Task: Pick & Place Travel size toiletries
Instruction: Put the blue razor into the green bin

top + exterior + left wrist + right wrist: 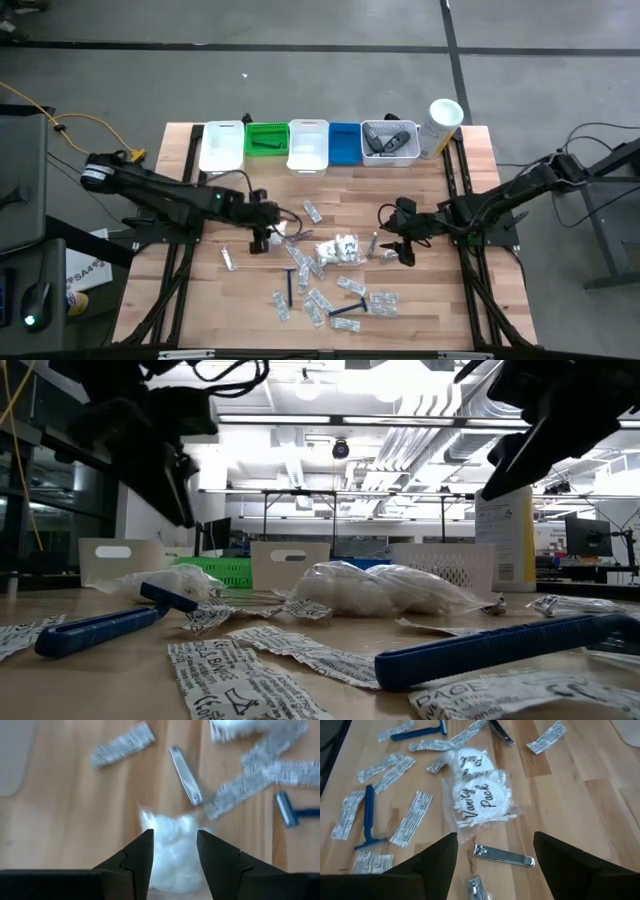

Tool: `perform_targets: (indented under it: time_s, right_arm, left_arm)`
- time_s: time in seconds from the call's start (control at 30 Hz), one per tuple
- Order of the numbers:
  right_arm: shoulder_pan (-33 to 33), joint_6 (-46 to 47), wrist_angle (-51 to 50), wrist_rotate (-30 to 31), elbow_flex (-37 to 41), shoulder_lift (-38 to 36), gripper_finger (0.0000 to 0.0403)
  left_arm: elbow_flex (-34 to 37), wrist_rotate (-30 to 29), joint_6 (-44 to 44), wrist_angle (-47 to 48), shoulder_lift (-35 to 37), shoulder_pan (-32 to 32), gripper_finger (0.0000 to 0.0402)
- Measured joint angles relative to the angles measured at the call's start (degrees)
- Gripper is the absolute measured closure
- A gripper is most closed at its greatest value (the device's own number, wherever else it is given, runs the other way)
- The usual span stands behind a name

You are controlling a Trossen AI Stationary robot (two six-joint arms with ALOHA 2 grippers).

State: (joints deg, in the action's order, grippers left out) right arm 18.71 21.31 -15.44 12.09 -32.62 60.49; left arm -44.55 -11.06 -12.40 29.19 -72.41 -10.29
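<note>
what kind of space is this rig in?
Likely an industrial lab or workshop: exposed ceiling ducts and strip lights, a grey concrete floor with taped lines, and a wooden workbench on black frames with loose cables.

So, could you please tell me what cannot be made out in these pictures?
- Left wrist view: the left hand straddles a white packet; contact unclear, blurred.
- High view: grey bin contents too small to identify.
- Low view: bins' insides hidden by their walls.
</note>
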Motion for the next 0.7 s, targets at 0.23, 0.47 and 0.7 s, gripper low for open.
perform_targets:
  time_s: [0.23, 0.47, 0.7]
  right_arm:
    - [3.09, 0.16, -1.56, 0.01, 0.0, 0.02, 0.0149]
    - [5.43, 1.91, -1.74, 0.01, 0.0, 0.02, 0.0149]
    - [8.09, 7.51, -2.43, 0.16, 0.0, 0.02, 0.0149]
  left_arm:
    - [-5.58, -0.47, -1.15, -1.11, -9.51, -5.92, 0.0252]
    - [-10.98, -1.61, -1.31, -0.94, -15.75, -10.13, 0.0252]
    - [-14.24, -1.99, -16.2, -0.14, -17.74, -11.13, 0.0252]
